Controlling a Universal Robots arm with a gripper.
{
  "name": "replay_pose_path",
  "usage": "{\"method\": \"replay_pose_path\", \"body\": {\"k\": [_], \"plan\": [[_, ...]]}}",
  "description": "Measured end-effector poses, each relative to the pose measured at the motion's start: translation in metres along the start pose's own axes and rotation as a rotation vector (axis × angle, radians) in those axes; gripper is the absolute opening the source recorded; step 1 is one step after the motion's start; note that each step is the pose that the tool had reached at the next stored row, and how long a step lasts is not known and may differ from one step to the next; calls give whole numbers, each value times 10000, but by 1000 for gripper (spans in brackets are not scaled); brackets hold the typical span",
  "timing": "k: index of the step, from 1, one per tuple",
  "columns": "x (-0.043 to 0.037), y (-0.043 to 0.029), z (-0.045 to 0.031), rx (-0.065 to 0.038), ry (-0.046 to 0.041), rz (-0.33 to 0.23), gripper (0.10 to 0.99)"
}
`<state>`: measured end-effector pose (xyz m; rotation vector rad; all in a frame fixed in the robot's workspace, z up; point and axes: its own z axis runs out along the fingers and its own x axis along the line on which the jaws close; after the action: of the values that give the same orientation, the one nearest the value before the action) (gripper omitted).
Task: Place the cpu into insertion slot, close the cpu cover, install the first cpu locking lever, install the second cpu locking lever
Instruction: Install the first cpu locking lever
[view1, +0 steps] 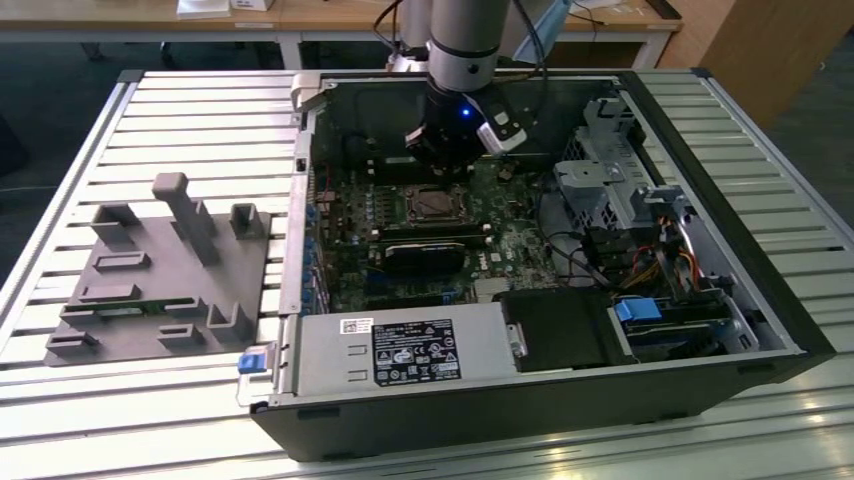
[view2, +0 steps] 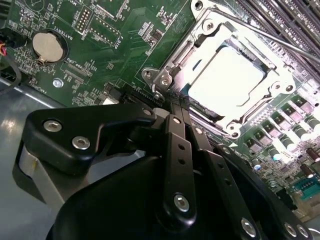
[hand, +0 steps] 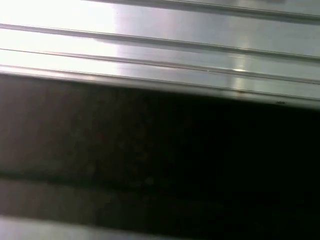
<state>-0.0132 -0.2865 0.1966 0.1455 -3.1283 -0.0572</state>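
In the second wrist view the cpu (view2: 227, 80) lies flat in the insertion slot (view1: 434, 205), its pale silver top showing through the window of the cpu cover (view2: 207, 27). The silver cover frame lies down over the chip's edges. A thin metal lever rod (view2: 270, 37) runs along the socket's far side. My gripper (view2: 171, 107) is shut, its black fingers (view2: 175, 145) pressed together with nothing between them, the tips just beside the socket's near corner (view2: 161, 80). In the exterior view the gripper (view1: 447, 165) hangs inside the open computer case, just behind the socket.
A black card (view1: 427, 255) lies in front of the socket, and the grey power supply (view1: 400, 350) stands at the case's front. A drive cage with cables (view1: 614, 190) fills the exterior view's right. A grey fixture block (view1: 160, 270) sits on the slatted table (hand: 160, 45).
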Motion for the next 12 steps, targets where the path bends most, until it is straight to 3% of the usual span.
{"method": "replay_pose_path", "body": {"k": [6,12], "plan": [[-1,5,15,8,8,0,118],[-2,16,-60,-3,1,0,118]]}}
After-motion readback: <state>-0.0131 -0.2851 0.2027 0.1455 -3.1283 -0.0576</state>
